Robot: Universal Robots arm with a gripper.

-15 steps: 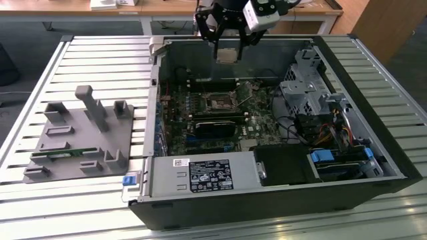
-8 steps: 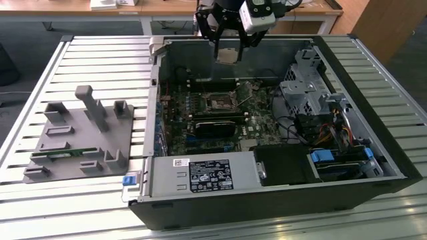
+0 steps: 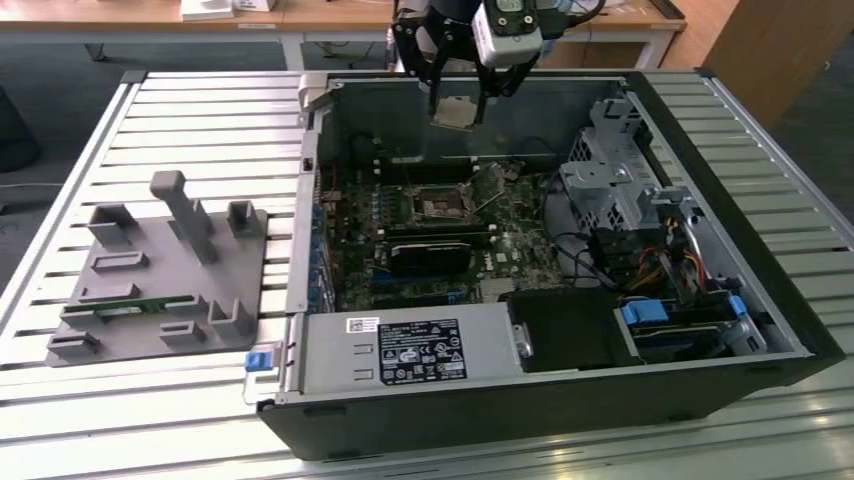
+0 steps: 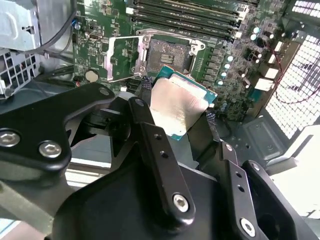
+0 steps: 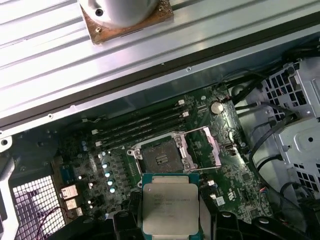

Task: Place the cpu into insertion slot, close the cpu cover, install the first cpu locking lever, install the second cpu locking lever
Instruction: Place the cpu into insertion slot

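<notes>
cpu (image 4: 177, 107) pinched btwn fingers (image 4: 155, 145), above insertion slot (image 4: 167, 52).

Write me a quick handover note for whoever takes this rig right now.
Gripper: jaws shut on the chip, held in the air over the open computer case.
Socket: empty, on the green board.
Cover: swung open beside the socket.
Done: chip is in the jaws. Left: seating it, closing the cover, both levers.
</notes>
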